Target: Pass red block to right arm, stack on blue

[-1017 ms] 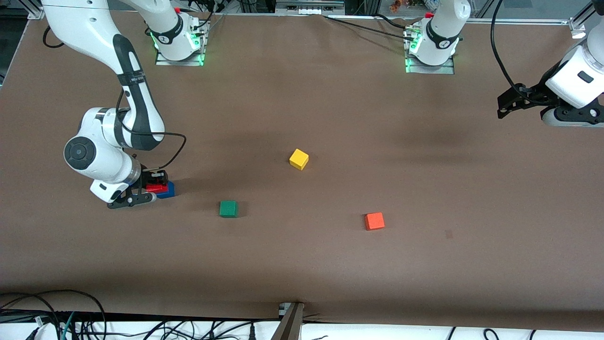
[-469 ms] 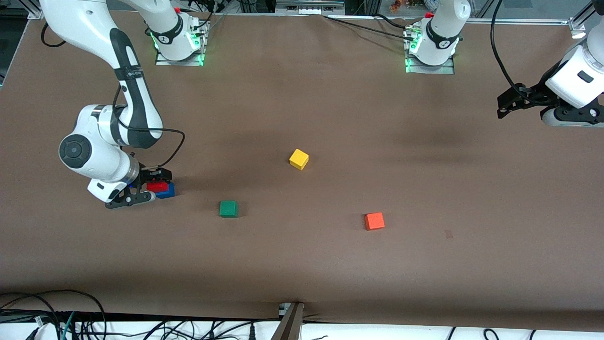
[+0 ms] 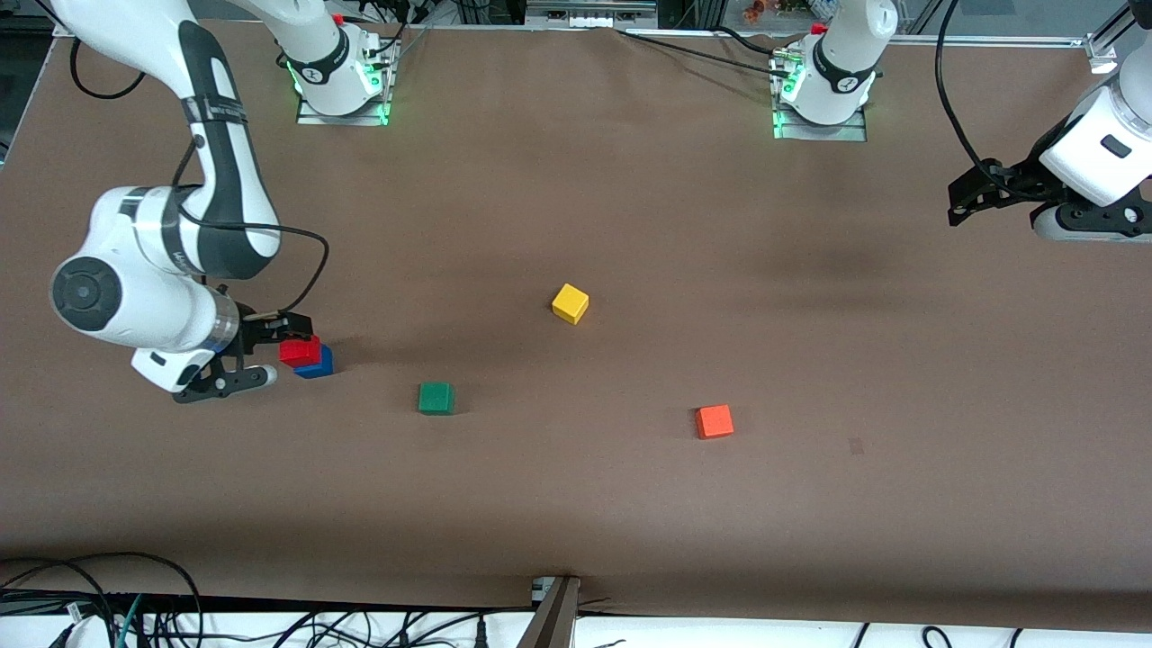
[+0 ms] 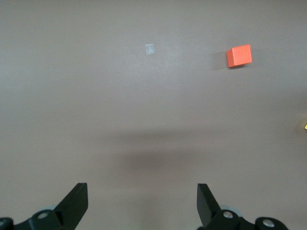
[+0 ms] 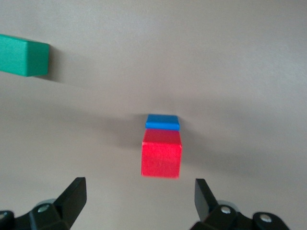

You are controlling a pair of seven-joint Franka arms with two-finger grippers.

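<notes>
Blue (image 5: 162, 122) mostly hidden under red block (image 5: 161, 154); yellow cube (image 4: 305, 126) — cut off.

Green cube (image 3: 436, 398), yellow cube (image 3: 570, 303), orange cube (image 3: 715, 421)

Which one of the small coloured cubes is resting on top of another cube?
The small deep-red cube: it sits on the small blue cube, near the right arm's end of the table. The green, yellow and orange cubes each lie alone on the table.

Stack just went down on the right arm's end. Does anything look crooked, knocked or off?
Nothing stands out. The red block sits on the blue block, roughly squared to it. The right pincer is open beside the stack, touching neither. The green, yellow and orange blocks lie flat, apart. The left pincer waits open.
</notes>
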